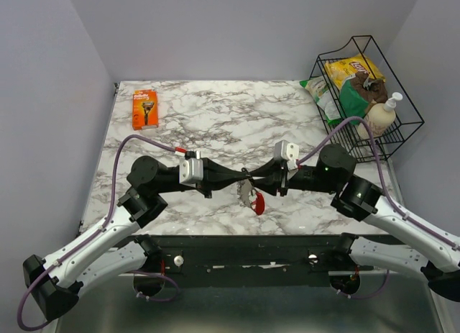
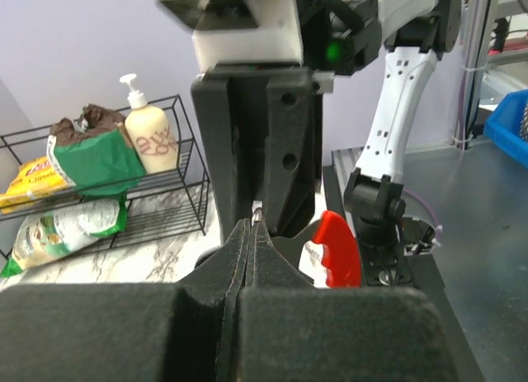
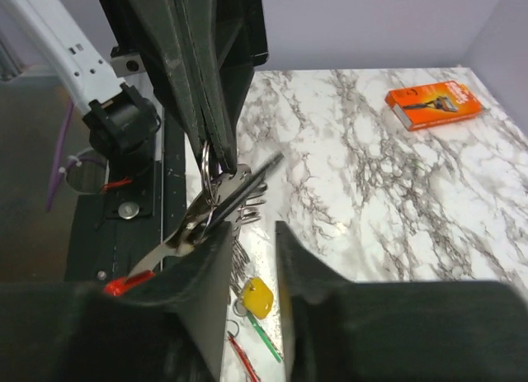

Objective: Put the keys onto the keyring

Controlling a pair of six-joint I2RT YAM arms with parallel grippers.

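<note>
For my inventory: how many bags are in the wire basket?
3: yellow chip bag at the back, green bag beside the soap bottle, green-white bag poking out sideways. More may be hidden.

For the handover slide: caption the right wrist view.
Shut left end effector holds silvery metal key bunch; open right end effector close by.

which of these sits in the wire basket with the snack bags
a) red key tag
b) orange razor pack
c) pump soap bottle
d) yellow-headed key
c: the pump soap bottle stands inside the wire basket at the table's far right, next to the bags, while the razor pack lies out on the marble at the far left.
</note>
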